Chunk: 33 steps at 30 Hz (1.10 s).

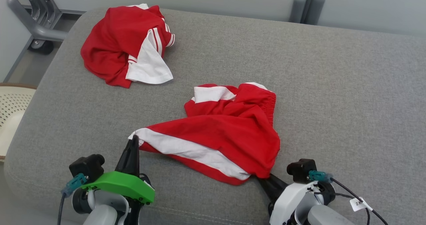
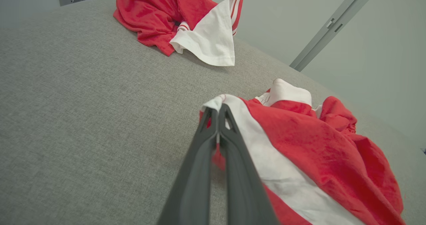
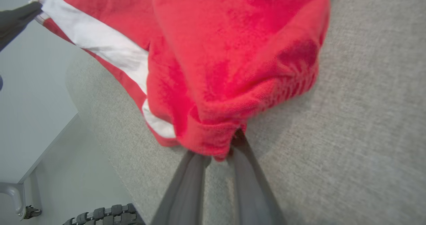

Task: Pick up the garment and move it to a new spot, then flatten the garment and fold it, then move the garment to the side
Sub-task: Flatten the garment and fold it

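The garment (image 1: 226, 131), red shorts with a white side stripe, lies crumpled on the near middle of the grey cushion (image 1: 332, 85). My left gripper (image 1: 134, 139) is shut on its white-striped left corner, which the left wrist view shows pinched at the fingertips (image 2: 218, 107). My right gripper (image 1: 263, 179) is at the garment's near right corner. In the right wrist view the red hem (image 3: 213, 141) is bunched between the two fingers and hides their tips (image 3: 221, 151). The cloth (image 3: 233, 52) lies mostly on the cushion between both grippers.
A second red and white garment (image 1: 123, 42) lies bunched at the cushion's far left (image 2: 166, 12). A pale perforated basket (image 1: 13, 102) stands off the left edge. A grey metal frame on castors (image 1: 33, 22) stands behind the far left corner.
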Tool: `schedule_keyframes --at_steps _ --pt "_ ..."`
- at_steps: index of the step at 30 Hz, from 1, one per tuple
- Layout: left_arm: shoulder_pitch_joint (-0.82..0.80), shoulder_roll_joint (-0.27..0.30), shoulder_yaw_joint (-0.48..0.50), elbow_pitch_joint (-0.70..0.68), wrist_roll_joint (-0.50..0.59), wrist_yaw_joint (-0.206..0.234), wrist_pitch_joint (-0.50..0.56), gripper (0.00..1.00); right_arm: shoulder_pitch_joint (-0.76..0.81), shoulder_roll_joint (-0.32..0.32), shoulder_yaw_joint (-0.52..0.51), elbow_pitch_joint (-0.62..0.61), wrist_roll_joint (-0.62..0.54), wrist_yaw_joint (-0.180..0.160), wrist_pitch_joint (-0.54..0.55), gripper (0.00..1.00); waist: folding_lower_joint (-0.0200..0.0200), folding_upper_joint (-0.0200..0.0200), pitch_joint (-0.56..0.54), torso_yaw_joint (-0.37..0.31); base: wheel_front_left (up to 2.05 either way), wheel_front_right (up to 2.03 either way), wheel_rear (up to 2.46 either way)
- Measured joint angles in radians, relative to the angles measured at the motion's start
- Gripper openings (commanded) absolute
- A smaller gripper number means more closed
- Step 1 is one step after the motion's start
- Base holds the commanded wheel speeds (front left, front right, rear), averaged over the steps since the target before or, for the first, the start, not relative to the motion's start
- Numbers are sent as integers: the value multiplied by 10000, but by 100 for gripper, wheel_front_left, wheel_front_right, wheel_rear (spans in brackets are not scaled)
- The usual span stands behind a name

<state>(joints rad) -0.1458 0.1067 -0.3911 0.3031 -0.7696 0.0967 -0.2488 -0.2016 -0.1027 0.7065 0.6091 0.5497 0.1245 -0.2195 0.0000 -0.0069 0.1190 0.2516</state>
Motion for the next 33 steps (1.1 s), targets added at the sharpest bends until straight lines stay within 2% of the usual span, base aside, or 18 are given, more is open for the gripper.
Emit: schedule_keyframes --at_steps 1,8,16,24,33 --pt "0 0 8 -4 0 0 0 0 -14 -2 71 12 31 0 -2 0 0 0 3 -6 0 0 0" --pt "7 13 345 -259 0 2 0 0 -174 -328 445 -117 38 0 -146 0 0 0 -68 -244 0 0 0" --pt "-21 12 673 -1037 136 -13 -2 0 -402 -1097 -673 -1127 40 0 -268 0 0 0 -266 -788 0 0 0" --pt "-378 -132 715 -2261 263 -552 -29 0 -828 -1804 -1595 -3168 -150 0 -282 0 0 0 -559 -1576 0 0 0" --pt "-398 -299 1296 -4107 341 -759 -31 0 -872 -2424 -2805 -6259 -290 -19 -339 0 0 0 -933 -2628 0 0 0"
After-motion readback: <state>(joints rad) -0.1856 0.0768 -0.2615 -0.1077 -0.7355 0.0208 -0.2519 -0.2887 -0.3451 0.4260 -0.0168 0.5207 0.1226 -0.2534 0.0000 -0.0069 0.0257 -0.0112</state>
